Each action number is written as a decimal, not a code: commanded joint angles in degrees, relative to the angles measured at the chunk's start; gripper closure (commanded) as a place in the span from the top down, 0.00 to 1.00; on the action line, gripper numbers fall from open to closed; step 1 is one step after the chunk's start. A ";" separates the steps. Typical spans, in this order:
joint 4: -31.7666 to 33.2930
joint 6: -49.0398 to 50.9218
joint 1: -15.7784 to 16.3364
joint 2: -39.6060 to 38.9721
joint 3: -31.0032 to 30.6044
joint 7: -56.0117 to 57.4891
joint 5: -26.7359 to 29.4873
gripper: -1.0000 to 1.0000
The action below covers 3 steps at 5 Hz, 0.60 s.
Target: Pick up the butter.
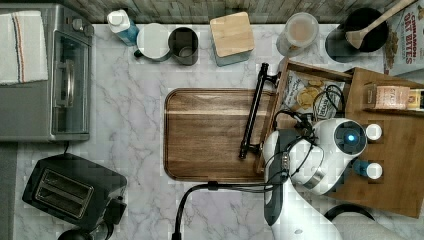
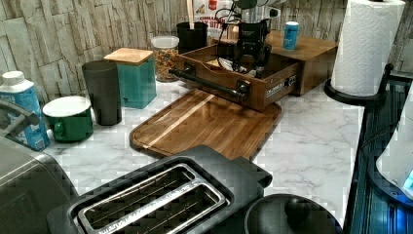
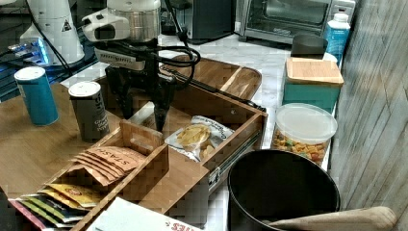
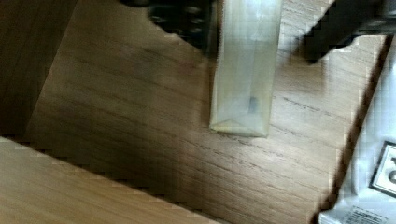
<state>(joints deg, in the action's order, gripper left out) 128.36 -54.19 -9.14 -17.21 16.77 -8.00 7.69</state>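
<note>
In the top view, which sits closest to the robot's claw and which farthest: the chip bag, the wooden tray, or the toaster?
From the gripper, down in the open drawer:
1. Chip bag, same drawer, just beside it.
2. Wooden tray, on the counter toward the top view's left.
3. Toaster, far at the top view's lower left.

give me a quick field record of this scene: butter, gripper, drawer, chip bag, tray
butter: pale stick lying flat on the drawer floor, not lifted
gripper: down in the drawer, fingers open, one on each side of the butter
drawer: wooden, pulled open
chip bag: in the drawer beside the butter, apart from it
tray: wooden, on the marble counter in front of the drawer
stage: straddling the butter, grasp not yet closed
</note>
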 commanded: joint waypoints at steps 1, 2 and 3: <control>-4.08 2.78 0.43 3.28 0.96 -3.27 -0.68 0.00; -4.04 7.13 2.20 8.96 2.35 -4.55 -3.70 0.00; -5.34 11.09 3.80 14.52 2.52 -9.09 -11.26 0.00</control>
<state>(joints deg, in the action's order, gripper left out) 129.03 -40.96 -8.06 -11.74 17.47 -11.60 0.09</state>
